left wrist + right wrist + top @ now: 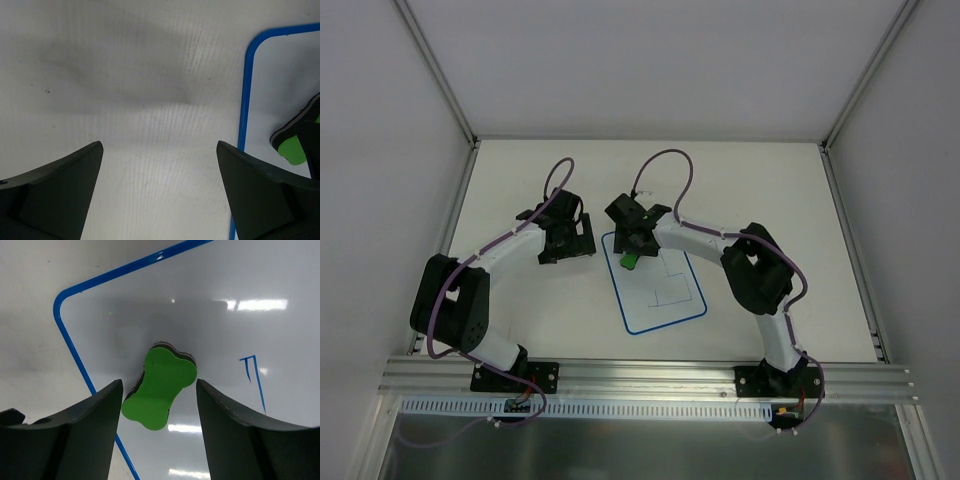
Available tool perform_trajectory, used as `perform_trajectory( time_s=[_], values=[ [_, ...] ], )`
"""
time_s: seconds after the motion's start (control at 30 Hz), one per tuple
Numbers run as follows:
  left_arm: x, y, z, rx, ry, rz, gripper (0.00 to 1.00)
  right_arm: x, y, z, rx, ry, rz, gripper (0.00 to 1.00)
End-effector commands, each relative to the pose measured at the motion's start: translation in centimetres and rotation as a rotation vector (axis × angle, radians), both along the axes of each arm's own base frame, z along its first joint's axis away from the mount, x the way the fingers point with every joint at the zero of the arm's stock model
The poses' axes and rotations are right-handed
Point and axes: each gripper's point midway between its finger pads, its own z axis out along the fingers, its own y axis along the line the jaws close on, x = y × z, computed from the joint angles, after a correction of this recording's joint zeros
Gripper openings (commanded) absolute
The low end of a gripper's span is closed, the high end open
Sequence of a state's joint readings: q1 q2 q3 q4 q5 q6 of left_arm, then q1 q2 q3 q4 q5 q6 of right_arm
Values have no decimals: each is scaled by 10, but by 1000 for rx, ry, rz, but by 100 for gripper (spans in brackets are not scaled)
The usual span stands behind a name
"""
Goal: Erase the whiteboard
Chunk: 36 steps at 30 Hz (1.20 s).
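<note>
The right hand [159, 382] was poised over the far left corner of the whiteboard [225, 340], with a bone-shaped green eraser [160, 387] directly beneath it, between its two fingers. The fingers were still fairly open but closing on the eraser, so the hand seemed to be about to grip it, with its dark felt face flat against the board, as wiping needs. Just right of that hand, a small blue pen mark [252, 367] was unwiped. The thin line drawing [670, 285] lay farther back towards the arm's base, so most of the erasing looked yet to be done. The board lay flat on the white worktop [540, 300], angled, between the two arms. The left hand [159, 145] hung wide and empty above bare worktop, with the board's blue border [244, 100] just to its right. It looked well placed to steady the board.
</note>
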<state>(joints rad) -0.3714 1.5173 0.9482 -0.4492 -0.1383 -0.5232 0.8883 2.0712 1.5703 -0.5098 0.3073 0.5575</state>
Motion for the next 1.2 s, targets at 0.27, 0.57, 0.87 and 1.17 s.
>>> perform_trajectory(
  time_s=[0.27,0.57,0.87,1.17],
  values=[
    [4,-15,8,-90,-18,-8,93,7,-6,0,-26,-25,-36,36],
    [23,-44,1,-150,12,-34,80,7,-60,7,-91,-13,4,14],
    [35,-82,-20,-138,57,-24,54,9,-87,10,-121,6,107,8],
    [34,-75,-45,-77,95,20,33,6,-86,4,-112,28,156,7]
  ],
)
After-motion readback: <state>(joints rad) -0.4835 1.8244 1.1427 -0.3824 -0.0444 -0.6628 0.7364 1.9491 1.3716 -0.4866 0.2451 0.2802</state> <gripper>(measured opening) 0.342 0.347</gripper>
